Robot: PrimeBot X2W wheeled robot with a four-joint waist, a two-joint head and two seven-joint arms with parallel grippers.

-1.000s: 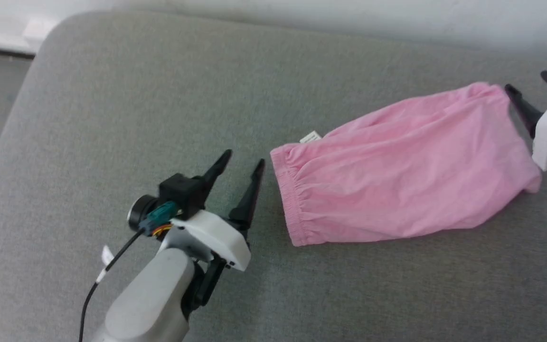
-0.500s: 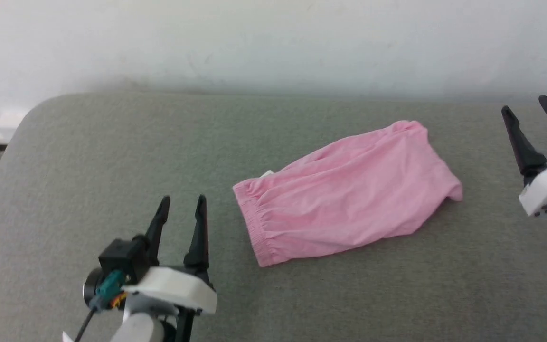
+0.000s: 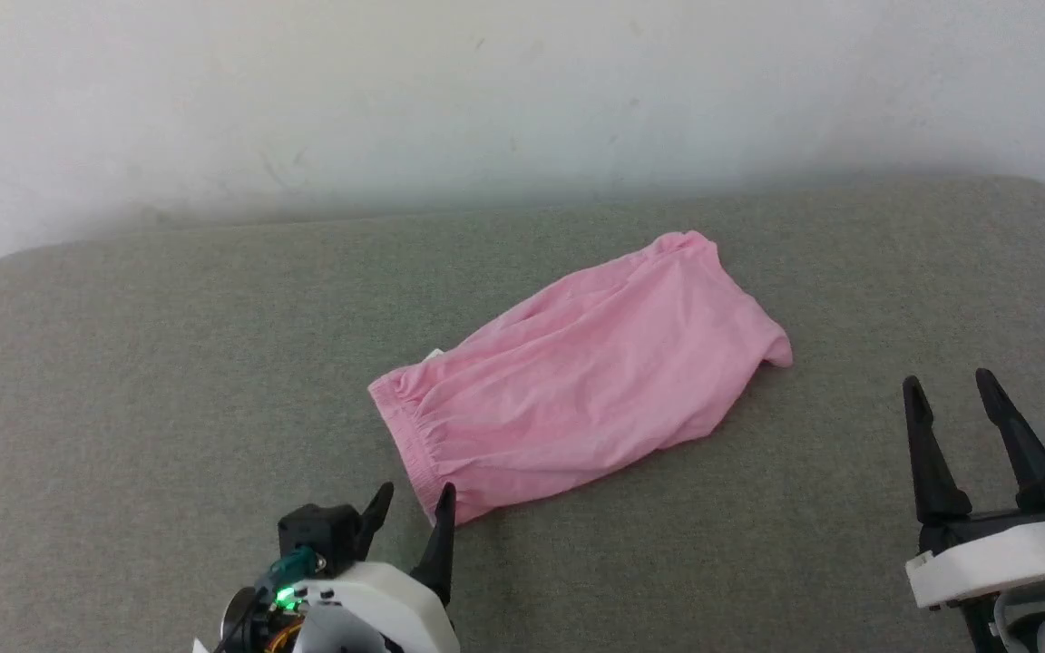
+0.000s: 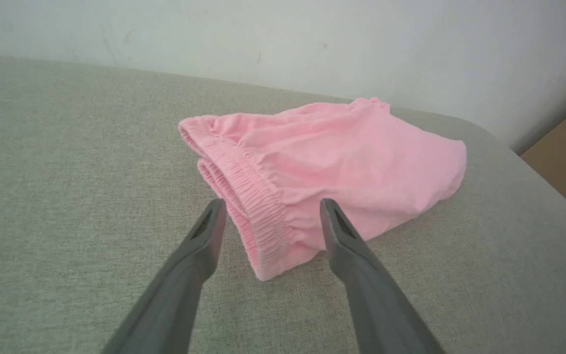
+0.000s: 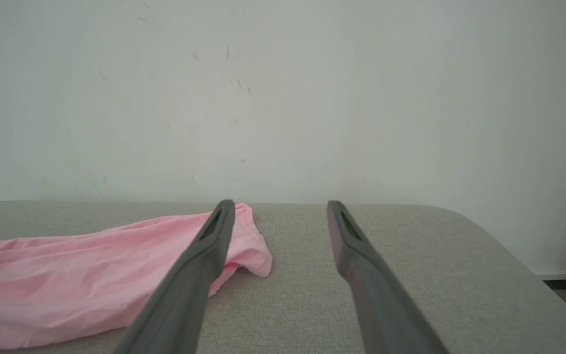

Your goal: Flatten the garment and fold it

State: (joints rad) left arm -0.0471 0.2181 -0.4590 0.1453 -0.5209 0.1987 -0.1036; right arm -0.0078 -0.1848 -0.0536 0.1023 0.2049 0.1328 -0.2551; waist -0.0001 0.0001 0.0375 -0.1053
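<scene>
So nearest you, your left gripper [image 3: 414,497] had pulled back low toward the robot's body. Its fingers were spread moderately wide with nothing between them. A second earlier it sat further out beside the waistband [image 4: 258,206]. From the head camera its right fingertip sat just beside the near waistband corner, though you couldn't tell whether it was touching. The left wrist camera showed that corner lying ahead, between the two fingers.

Your right gripper [image 3: 949,385] made the bigger move. It had been right up against the leg-hem end, and by this moment it was back at your lower right, open and empty, well apart from the cloth.

The garment [image 3: 577,399] lay in the middle of the grey cushion [image 3: 169,408], running diagonally, waistband toward you on the left and hems away to the right. The small white label [image 3: 434,353] poked out at its far edge. It looked the same shape as before; the head camera had tilted up and brought in the wall [image 3: 486,91], so the shift in frame was the camera, not the shorts.

The waistband looked doubled, so I'd guess one lengthwise fold was in. With both hands off, you were either resetting for the next fold or done.
</scene>
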